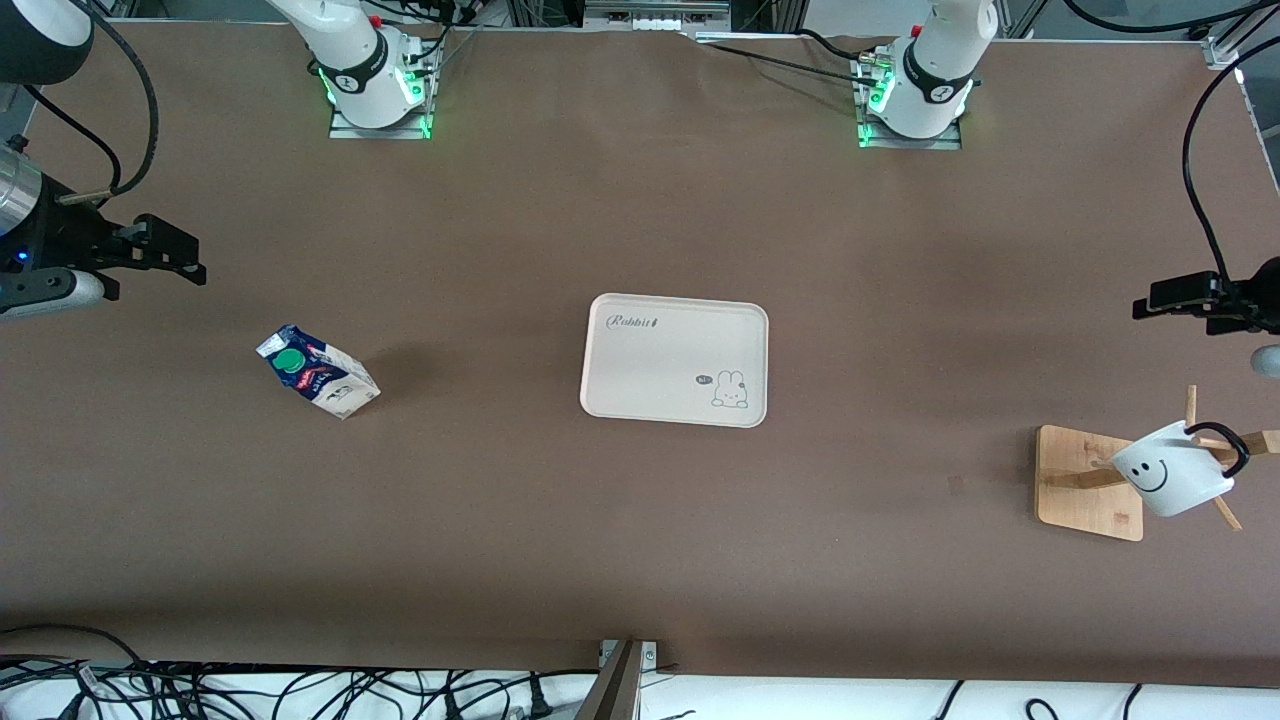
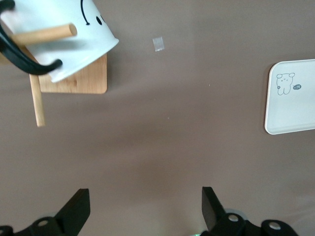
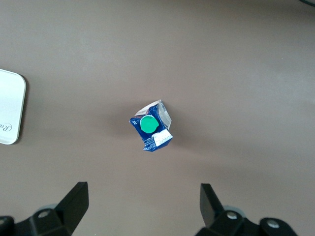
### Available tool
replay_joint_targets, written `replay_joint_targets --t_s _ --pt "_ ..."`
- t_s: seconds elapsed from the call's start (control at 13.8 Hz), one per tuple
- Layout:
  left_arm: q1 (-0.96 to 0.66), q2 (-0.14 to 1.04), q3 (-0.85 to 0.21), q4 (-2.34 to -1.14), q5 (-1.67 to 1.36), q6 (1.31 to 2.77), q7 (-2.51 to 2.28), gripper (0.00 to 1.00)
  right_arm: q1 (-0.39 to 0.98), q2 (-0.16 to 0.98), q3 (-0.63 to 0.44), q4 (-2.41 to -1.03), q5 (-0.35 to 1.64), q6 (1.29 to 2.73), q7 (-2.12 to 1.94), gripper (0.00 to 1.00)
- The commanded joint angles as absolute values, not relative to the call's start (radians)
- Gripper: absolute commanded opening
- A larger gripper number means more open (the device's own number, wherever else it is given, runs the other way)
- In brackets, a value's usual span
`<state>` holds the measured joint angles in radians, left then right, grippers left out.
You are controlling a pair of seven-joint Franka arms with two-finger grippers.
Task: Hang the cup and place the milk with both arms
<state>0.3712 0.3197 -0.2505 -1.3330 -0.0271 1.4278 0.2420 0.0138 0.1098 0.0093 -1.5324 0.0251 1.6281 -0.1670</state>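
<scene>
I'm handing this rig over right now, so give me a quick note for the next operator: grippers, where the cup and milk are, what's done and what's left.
Left gripper: open, holding nothing, up over bare table at the left arm's end, near the wooden rack.
Right gripper: open, holding nothing, up above the milk.
Cup: hanging by its black handle on a peg of the rack. That part looks done.
Milk: standing on the table toward the right arm's end, green cap up, apart from the tray.
Left to do: pick up the milk and place it, presumably on the tray, which holds nothing yet.
</scene>
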Motion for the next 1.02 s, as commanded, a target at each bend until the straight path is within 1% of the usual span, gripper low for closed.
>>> replay_joint_targets --t_s 0.0,0.22,0.36,0.44,0.58,0.65,0.73,0.87,0.94 --pt "0.301 0.29 -0.252 -1.341 0.044 1.41 0.19 1.0 0.009 0.112 0.015 -1.519 0.014 1.614 -0.156 1.0" --pt "0.282 0.262 -0.259 -1.35 0.049 1.416 0.19 1.0 0.009 0.112 0.014 -1.519 0.014 1.614 -0.156 1.0" --pt "0.217 0.221 -0.22 -1.388 0.048 1.44 0.187 1.0 0.009 0.112 0.014 -1.519 0.012 1.618 -0.16 1.0" --pt "0.154 0.162 -0.148 -1.467 0.046 1.498 0.173 1.0 0.009 0.112 0.014 -1.519 0.012 1.621 -0.158 1.0" --pt "0.03 0.042 -0.025 -1.641 0.046 1.667 0.064 1.0 0.009 0.112 0.014 -1.522 0.011 1.617 -0.158 1.0" --pt "0.02 -0.004 -0.022 -1.71 0.046 1.743 0.004 1.0 0.009 0.109 0.014 -1.528 0.011 1.615 -0.158 1.0" --pt "0.018 -0.04 -0.02 -1.756 0.046 1.788 -0.039 1.0 0.009 0.103 0.014 -1.54 0.012 1.615 -0.156 1.0" --pt "0.014 -0.086 -0.023 -1.799 0.063 1.807 -0.054 1.0 0.008 0.081 0.011 -1.577 0.012 1.62 -0.155 1.0" --pt "0.015 -0.083 -0.023 -1.799 0.06 1.806 -0.049 1.0 0.008 0.072 0.0 -1.594 0.014 1.624 -0.155 1.0"
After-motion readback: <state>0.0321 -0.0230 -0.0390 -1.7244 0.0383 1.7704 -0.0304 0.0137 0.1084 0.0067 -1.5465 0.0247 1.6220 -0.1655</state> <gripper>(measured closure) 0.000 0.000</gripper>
